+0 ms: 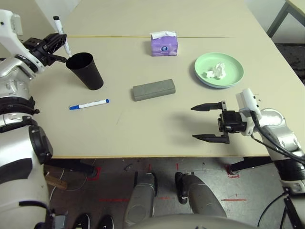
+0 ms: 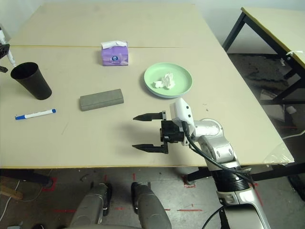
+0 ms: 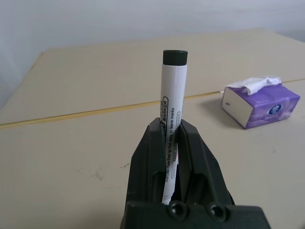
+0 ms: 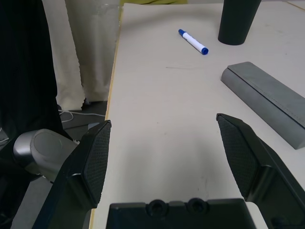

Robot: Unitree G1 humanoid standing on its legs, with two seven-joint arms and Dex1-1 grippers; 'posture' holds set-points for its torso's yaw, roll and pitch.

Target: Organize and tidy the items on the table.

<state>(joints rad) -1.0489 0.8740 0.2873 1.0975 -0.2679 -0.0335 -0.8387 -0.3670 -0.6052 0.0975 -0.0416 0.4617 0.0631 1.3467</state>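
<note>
Left gripper (image 1: 56, 45), jaws clamped on a white black-capped marker (image 3: 172, 102) held upright just above the black cup (image 1: 86, 70) at the counter's (image 1: 143, 129) far left, risks clipping the rim and tipping the cup on release; right gripper (image 1: 208, 122) idle, jaws apart.

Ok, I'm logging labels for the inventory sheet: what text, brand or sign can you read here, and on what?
"MARKER": on the barrel of the black-capped marker held in the left gripper.
"...leave marks": small print further down the same barrel; the words before it are too small to read.
Purple tissue box: a round blue logo, too small to read.
Blue-capped marker: no legible text.
</note>
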